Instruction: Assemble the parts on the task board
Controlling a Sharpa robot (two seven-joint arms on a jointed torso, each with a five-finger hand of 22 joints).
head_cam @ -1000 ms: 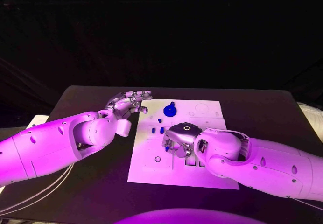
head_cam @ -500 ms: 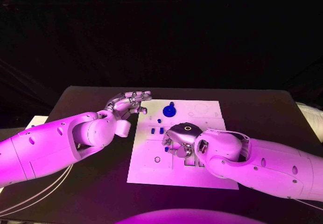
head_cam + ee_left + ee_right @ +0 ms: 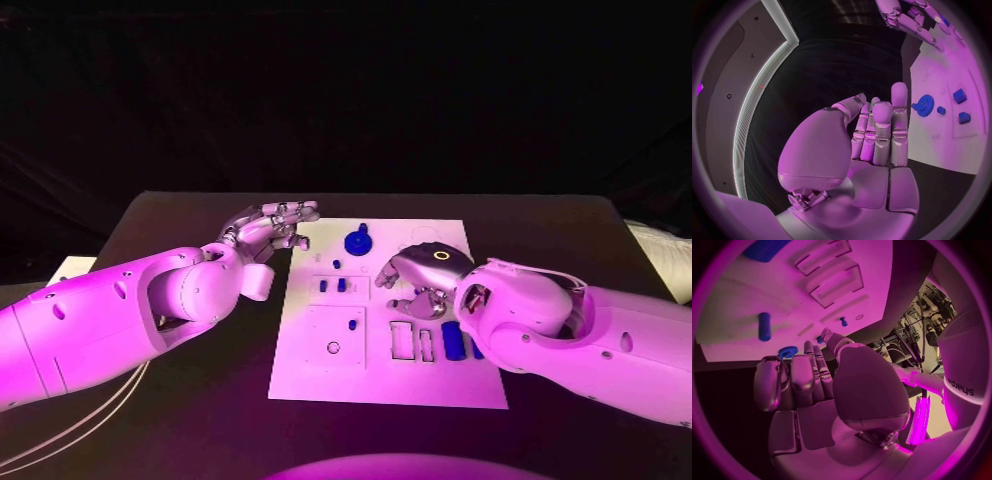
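Note:
The white task board lies mid-table. A blue gear sits near its far edge, small blue parts lie left of centre, and a long blue part stands among the slots on the right. My right hand hovers over the board's middle right with its fingers lightly bent toward the board. Those fingers stand side by side with nothing plainly in them, and a blue cylinder lies beyond. My left hand hangs by the board's far left corner, fingers straight, holding nothing. The gear lies just past them.
Bare black table surrounds the board on all sides. A pale object lies at the table's left edge. Empty rectangular slots sit in the board's near half.
My right hand has moved from the board's centre toward its far right, uncovering the long blue part by the slots. My left hand has barely shifted.

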